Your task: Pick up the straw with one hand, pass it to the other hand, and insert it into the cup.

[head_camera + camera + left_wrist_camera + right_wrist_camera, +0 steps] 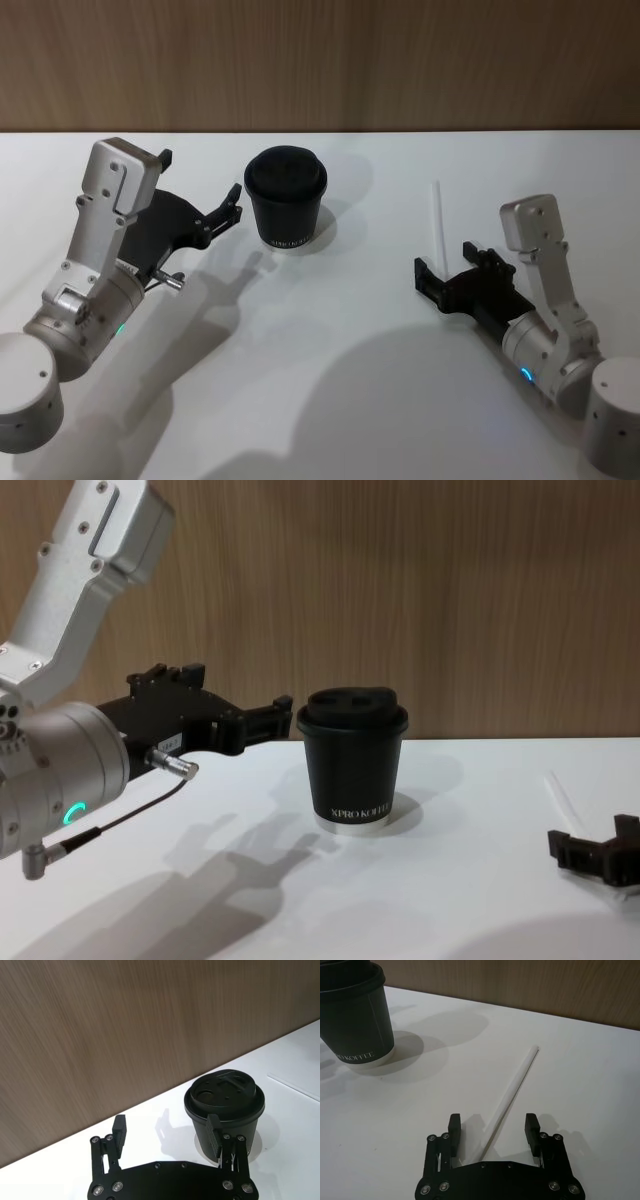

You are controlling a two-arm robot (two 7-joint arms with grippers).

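Your right gripper (492,1125), the one with the blue-lit ring, sits low over the white table (330,380) on the right side, with its fingers spread wide and gripping nothing. The straw (515,1085) lies flat on the table, and its near end reaches in between those two fingers, roughly midway, with clear space on each side. From there it runs aslant, leaning to the right of where the gripper points, toward the wooden wall (320,60) at the back. In the head view you see it as a thin pale line beyond the right gripper's fingertips and well to the right of the cup (285,200).

Your left gripper (232,208), on the green-ringed wrist, is raised off the table at about the height of the cup's lid. Its fingers are open too and hold nothing. It points at the wall left of the cup, and only its right finger ends just beside the lid; you cannot tell from these views whether that finger touches it.

The cup stands upright near the back middle of the table with its domed black lid on and its white lettering facing the robot.
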